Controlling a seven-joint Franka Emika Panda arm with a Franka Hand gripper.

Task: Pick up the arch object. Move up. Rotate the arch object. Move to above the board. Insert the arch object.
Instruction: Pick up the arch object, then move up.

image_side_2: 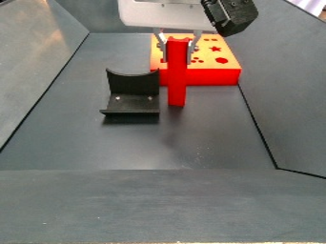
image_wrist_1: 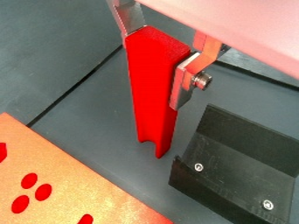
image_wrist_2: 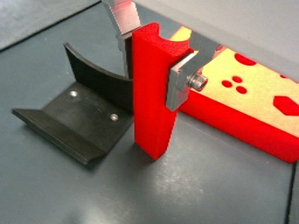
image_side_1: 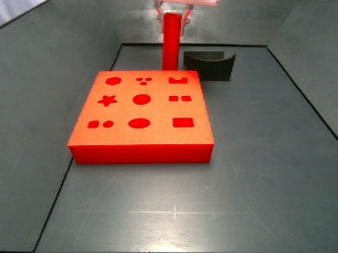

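Note:
The arch object point(image_wrist_1: 149, 87) is a tall bright-red bar standing upright; it also shows in the wrist view point(image_wrist_2: 152, 105) and in both side views point(image_side_1: 172, 44) point(image_side_2: 176, 78). My gripper point(image_wrist_1: 158, 52) point(image_wrist_2: 152, 57) is shut on its upper part, one silver finger point(image_wrist_2: 181, 80) on each side. The bar's lower end is at floor level; I cannot tell whether it touches. The gripper point(image_side_1: 173, 12) point(image_side_2: 178, 40) is beyond the far edge of the board point(image_side_1: 142, 114), the orange-red slab with shape-holes, which also shows in the other views point(image_wrist_1: 47, 175) point(image_wrist_2: 251, 96) point(image_side_2: 219, 63).
The dark L-shaped fixture point(image_side_1: 211, 64) point(image_side_2: 132, 93) stands on the floor close beside the bar, to its right in one side view. Grey walls enclose the dark floor point(image_side_1: 251, 178).

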